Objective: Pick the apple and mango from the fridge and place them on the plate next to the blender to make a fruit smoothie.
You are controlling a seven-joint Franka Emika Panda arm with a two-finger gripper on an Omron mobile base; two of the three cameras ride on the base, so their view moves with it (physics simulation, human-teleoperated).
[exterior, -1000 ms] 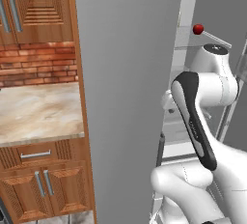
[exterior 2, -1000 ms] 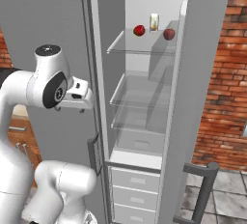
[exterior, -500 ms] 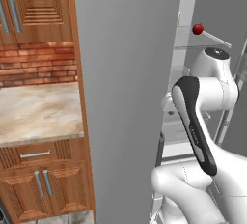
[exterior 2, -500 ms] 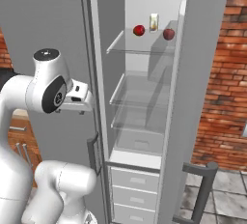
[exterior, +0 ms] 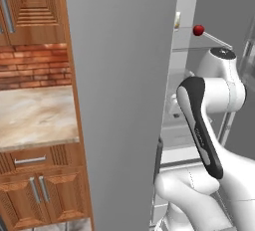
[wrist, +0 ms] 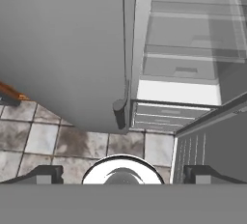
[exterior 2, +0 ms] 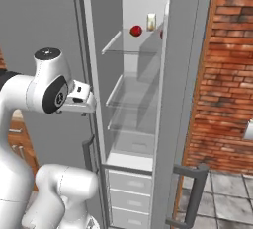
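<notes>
Left of the fridge (exterior 2: 192, 75) stood a marble counter (exterior: 35, 118). The gripper (wrist: 123, 175) hung outside the open fridge, jaws wide apart, holding nothing. The apple (exterior 2: 136, 30) sat on the top shelf (exterior 2: 129, 49), well above it.

I see the fridge (exterior 2: 188, 75) plain grey outside, white inside, with clear shelves and white drawers (exterior 2: 129, 198). The apple (exterior 2: 136, 30) on the top shelf is glossy red. Beside the fridge I see a red-brown brick wall (exterior 2: 225, 75), brown wooden cabinets (exterior: 35, 195), and a countertop (exterior: 35, 115) in beige marbled stone. The floor (wrist: 43, 141) is mottled grey-brown tile.
</notes>
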